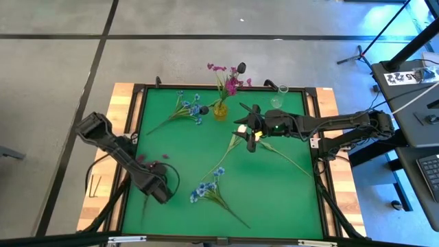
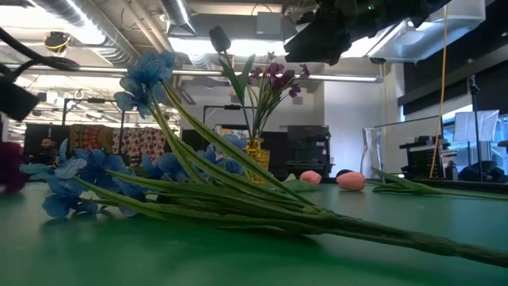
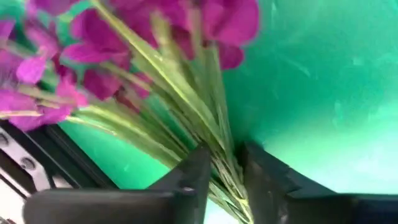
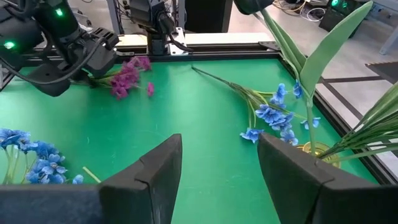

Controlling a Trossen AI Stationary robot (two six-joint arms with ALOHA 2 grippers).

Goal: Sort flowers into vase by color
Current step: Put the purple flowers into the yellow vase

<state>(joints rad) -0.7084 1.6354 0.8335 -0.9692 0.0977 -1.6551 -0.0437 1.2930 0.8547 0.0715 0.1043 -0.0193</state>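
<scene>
On the near-left part of the green table (image 1: 274, 199) we see a magenta-pink spray (image 3: 93, 56) with its green stems lying between the two fingers of the left gripper (image 3: 222, 180). In the left wrist view the fingers stand on both sides of the stem bundle and very close to it, but we cannot tell if they already press it or only frame it. In the high view this gripper (image 1: 159, 191) is low over the left edge of the table, and a few dark pink blooms (image 1: 147, 159) show just beside it.

Another magenta spray (image 1: 230, 81) already stands upright in the small yellow vase (image 1: 219, 110) at the far side of the table, near the middle. One blue spray (image 1: 191, 108) lies just left of this vase, with its stem going toward the left. A second blue spray (image 1: 206, 191) lies near the front middle of the table; in the low view it (image 2: 143, 87) fills most of the picture.

Pale pink tulips (image 2: 349, 181) lie in the middle of the table, and their long stems (image 1: 285, 156) go toward the front left and the front right. The right gripper (image 1: 248, 130) hovers above them with its fingers apart and nothing between them. An empty clear glass vase (image 1: 280, 96) stands at the far-right side.
</scene>
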